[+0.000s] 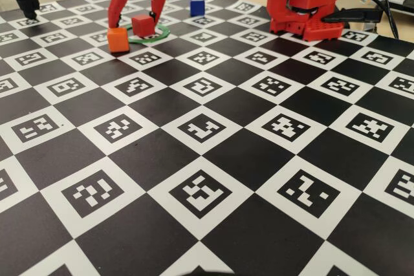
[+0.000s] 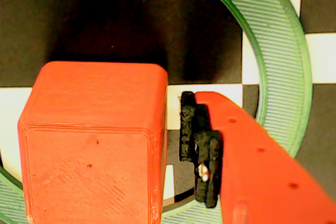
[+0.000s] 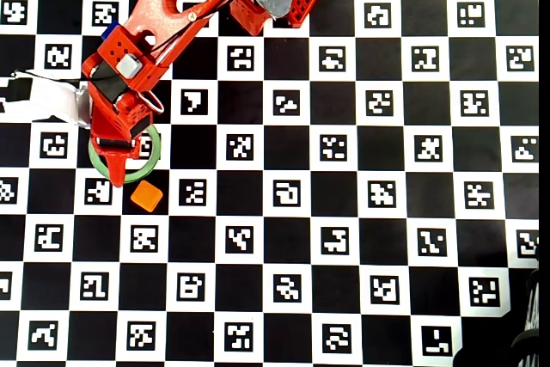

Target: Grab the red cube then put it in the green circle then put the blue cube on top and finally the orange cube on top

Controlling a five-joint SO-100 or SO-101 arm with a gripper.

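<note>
we're looking at the gripper down over the green circle in the fixed view, its two red fingers spread either side of the red cube, and we see a clear gap on each side, so the jaws stand released, not clamping anything. the red cube sits on the board inside the ring, and in the wrist view it fills the left half of the picture as the red cube, with the green circle curving round it on the right and along the bottom edge. in that same view one finger with its black pad comes in from the right, just beside the cube but apart from it, a strip of white and black board showing between them. the other finger we can't see there. from the overhead view the arm covers the cube, and only the green circle peeks out round the gripper. the orange cube rests on the board just outside the ring, nearer the camera in the fixed view, and below-right of the ring in the overhead view. the blue cube stands farther back on the checkered marker board, well apart from the ring, with the arm's red base off to the right.
</note>
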